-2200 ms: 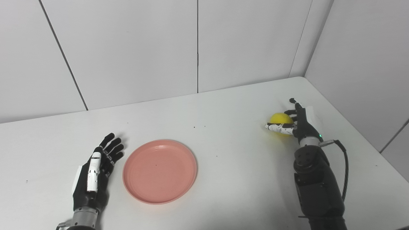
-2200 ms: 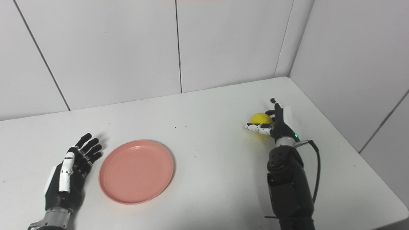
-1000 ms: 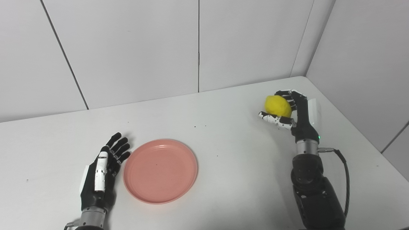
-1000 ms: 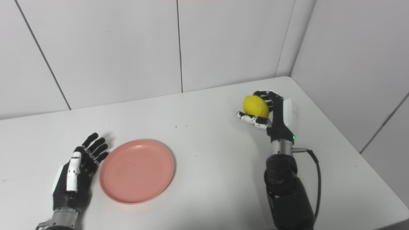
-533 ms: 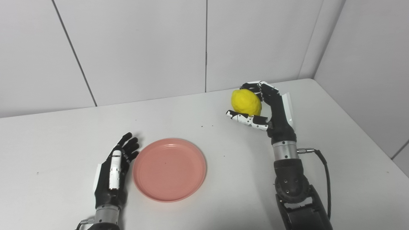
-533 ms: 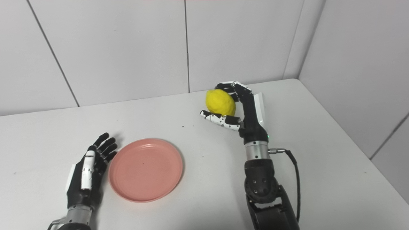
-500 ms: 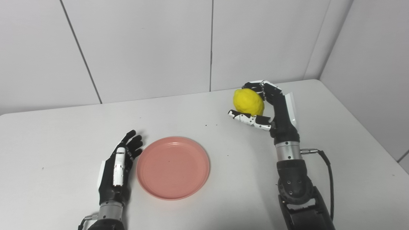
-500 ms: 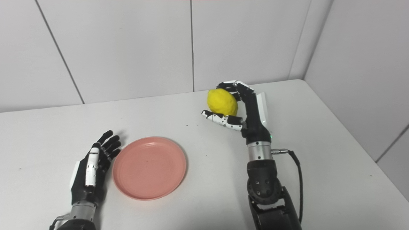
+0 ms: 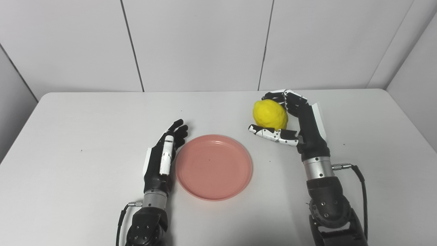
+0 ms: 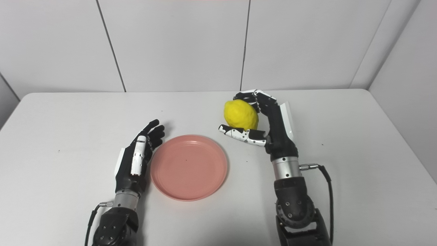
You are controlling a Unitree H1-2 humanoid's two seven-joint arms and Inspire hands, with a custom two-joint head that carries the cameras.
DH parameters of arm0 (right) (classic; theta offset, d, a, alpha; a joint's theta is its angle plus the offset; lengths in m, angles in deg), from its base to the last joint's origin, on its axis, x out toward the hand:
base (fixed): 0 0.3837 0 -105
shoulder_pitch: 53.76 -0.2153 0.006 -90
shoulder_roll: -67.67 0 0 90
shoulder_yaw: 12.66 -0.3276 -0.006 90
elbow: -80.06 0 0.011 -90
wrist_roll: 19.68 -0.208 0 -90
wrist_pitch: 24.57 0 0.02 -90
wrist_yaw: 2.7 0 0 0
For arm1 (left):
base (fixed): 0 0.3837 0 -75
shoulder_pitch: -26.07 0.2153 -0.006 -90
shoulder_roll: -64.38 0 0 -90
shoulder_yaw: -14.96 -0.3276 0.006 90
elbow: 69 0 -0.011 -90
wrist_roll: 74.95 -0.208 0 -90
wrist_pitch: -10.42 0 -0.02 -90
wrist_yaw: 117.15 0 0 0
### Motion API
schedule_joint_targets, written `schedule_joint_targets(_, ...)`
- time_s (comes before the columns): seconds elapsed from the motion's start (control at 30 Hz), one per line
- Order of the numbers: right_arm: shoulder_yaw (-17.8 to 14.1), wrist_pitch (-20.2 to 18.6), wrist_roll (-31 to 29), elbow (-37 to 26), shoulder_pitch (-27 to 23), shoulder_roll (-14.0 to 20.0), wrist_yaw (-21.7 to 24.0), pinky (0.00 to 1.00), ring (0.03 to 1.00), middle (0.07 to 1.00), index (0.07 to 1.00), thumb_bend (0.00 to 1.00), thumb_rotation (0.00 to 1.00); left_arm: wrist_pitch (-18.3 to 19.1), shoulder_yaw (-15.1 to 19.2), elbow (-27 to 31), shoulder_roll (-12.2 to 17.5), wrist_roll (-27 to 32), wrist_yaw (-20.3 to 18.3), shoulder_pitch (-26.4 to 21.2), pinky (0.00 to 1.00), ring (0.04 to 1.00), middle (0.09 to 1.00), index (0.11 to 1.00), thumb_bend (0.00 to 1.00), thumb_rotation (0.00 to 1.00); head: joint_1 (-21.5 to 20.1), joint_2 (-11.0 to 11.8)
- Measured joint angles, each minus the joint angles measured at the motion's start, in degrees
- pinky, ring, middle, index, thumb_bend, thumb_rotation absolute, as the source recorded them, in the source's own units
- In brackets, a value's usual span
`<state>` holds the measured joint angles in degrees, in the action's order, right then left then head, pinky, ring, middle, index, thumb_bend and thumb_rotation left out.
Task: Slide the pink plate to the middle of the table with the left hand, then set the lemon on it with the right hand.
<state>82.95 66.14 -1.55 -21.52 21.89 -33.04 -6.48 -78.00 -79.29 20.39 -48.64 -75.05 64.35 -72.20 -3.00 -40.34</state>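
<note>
The step in hand looks to be the carry: the right hand (image 9: 300, 119) has its fingers and thumb wrapped round the bumpy, bright yellow lemon (image 9: 270, 114) and holds it clear of the white bench (image 9: 85, 136), up and to the right of the round, shallow pink plastic plate (image 9: 214, 166). To do this well, I would bring the lemon across to the left and toward the robot until it sits over the plate's flat centre, then lower it close to the surface before opening the fingers, since a rounded fruit let go from height or near the raised rim would likely roll off. The grip seems sound, with the white-marked thumb on the fruit's near side and the black fingers curled round its far side, so no regrasp appears needed. The right forearm stands nearly upright from the bench's near edge, wrist straight, palm turned toward the left. The left hand (image 9: 163, 157) stands on its little-finger edge beside the plate's left rim, fingers extended and close together, holding nothing; whether it touches the rim I cannot tell. The plate sits roughly mid-bench, so the slide appears done.
</note>
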Motion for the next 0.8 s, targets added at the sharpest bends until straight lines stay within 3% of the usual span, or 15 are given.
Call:
schedule_joint_targets(0.3,5.67,0.02,1.10,3.80,-0.57,-0.68,3.36,0.46,0.457,0.481,0.503,0.52,0.00,-0.02,-0.22,-0.10,-1.22,-1.31,1.81,-0.27,0.83,0.850,0.841,0.804,0.23,1.00,2.82,-0.09)
schedule_joint_targets(0.43,8.40,0.80,3.77,5.39,-0.62,-0.25,3.52,0.41,0.441,0.490,0.503,0.52,0.00,-0.03,-0.42,-0.24,-1.22,-2.89,2.38,-0.37,0.83,0.850,0.841,0.804,0.24,1.00,2.91,-0.17)
schedule_joint_targets(0.6,10.09,1.25,3.93,6.76,-0.59,-0.19,5.29,0.32,0.393,0.492,0.532,0.51,0.00,0.37,-0.59,-0.24,-1.25,-4.66,3.37,-0.53,0.83,0.847,0.833,0.795,0.24,1.00,3.00,-0.44)
schedule_joint_targets(0.8,11.49,1.23,6.28,7.96,-0.60,-0.04,6.92,0.34,0.393,0.482,0.534,0.51,0.00,0.86,-0.80,-0.23,-1.31,-4.97,3.67,-0.74,0.83,0.858,0.845,0.812,0.25,1.00,2.82,-0.70)
